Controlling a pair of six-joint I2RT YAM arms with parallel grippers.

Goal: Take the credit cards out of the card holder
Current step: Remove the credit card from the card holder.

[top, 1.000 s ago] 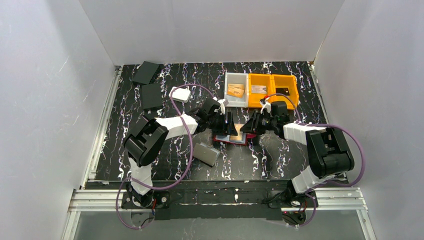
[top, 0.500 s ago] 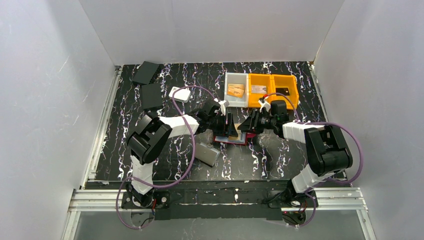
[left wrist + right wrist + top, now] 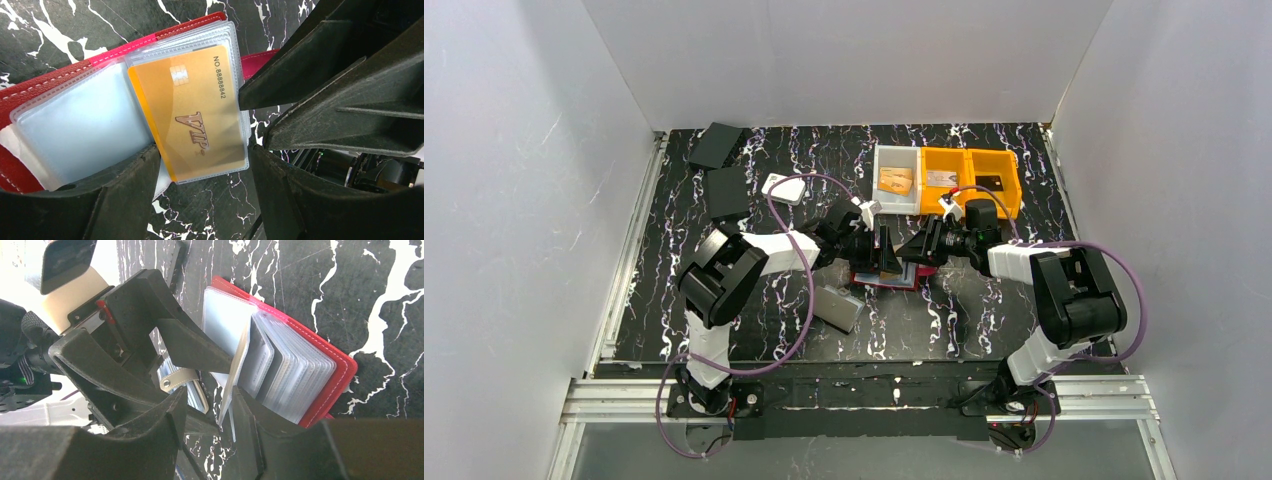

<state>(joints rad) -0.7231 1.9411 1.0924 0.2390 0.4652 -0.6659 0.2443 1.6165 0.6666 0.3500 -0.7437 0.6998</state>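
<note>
The dark red card holder (image 3: 886, 277) lies open mid-table, its clear sleeve pages fanned (image 3: 295, 375). An orange-gold credit card (image 3: 195, 115) marked VIP sits in a sleeve (image 3: 80, 125). Its lower end lies between the spread fingers of my left gripper (image 3: 202, 155), which is open over the holder (image 3: 885, 252). My right gripper (image 3: 210, 395) faces it from the right (image 3: 921, 249). It is open around one upright sleeve page (image 3: 235, 375) that leans on its right finger (image 3: 250, 425). Other cards lie in the bins: orange (image 3: 895, 180), silver (image 3: 942, 178) and dark (image 3: 990, 183).
A grey bin (image 3: 876, 185) and two orange bins (image 3: 969, 205) stand behind the grippers. A flat grey case (image 3: 837, 308) lies near left of the holder, and its snap strap (image 3: 175, 380) shows under the left gripper. A white box (image 3: 785, 188) and two black pouches (image 3: 722, 170) sit far left.
The right gripper has moved left over the holder and opened wider around a sleeve page. The left gripper's jaws have widened slightly. The holder has stayed put.
</note>
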